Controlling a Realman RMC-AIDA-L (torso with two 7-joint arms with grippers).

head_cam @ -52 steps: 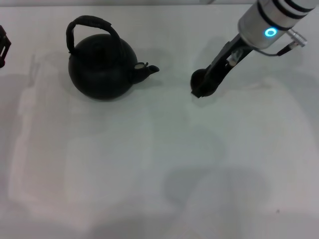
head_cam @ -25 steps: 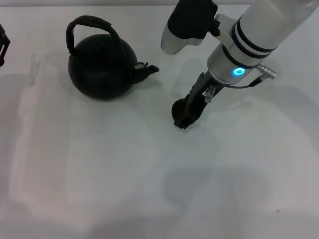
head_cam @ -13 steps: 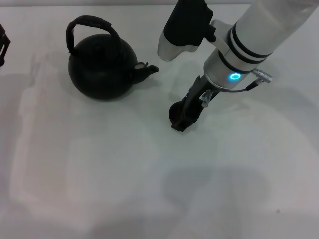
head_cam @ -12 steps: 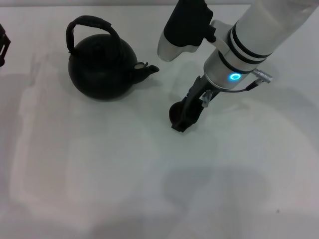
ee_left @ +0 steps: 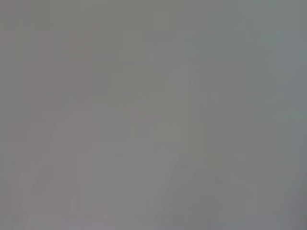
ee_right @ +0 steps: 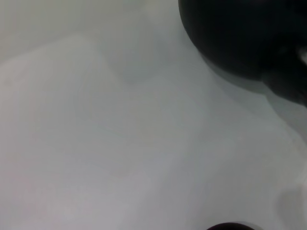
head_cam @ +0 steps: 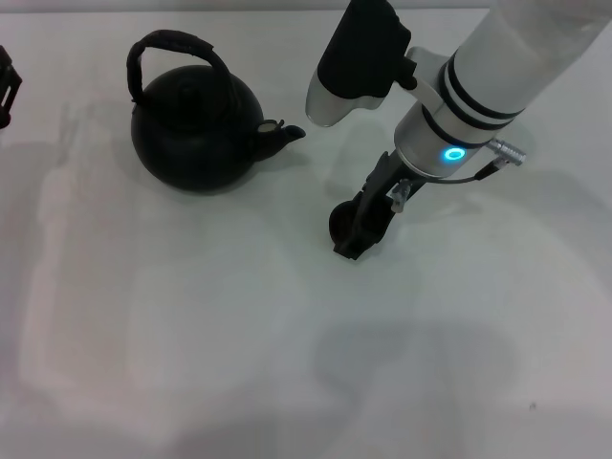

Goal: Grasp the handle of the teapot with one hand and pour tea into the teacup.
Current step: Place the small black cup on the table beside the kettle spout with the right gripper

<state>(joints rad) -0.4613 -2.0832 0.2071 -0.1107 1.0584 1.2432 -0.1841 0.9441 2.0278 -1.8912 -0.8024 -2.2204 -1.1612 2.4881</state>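
Note:
The matte black teapot (head_cam: 196,129) stands at the far left of the white table, its short spout (head_cam: 282,134) pointing right and its arched black handle (head_cam: 172,48) upright over the lid. My right gripper (head_cam: 356,232) is low over the table, in front and to the right of the spout, and is shut on the small black teacup (head_cam: 339,221). The right wrist view shows part of the teapot (ee_right: 240,33) and a sliver of the teacup's rim (ee_right: 231,226). My left gripper (head_cam: 6,88) stays at the left edge of the head view, away from the teapot.
The white table (head_cam: 191,335) bears faint creases and a shadow at the front. The right arm's white forearm (head_cam: 507,67) and a black-and-white housing (head_cam: 359,57) hang over the table's far right. The left wrist view shows only a blank grey surface (ee_left: 153,115).
My right gripper has carried the teacup from beside the spout's right towards the front and left. In the last half second it has shifted only slightly. The teapot has not moved.

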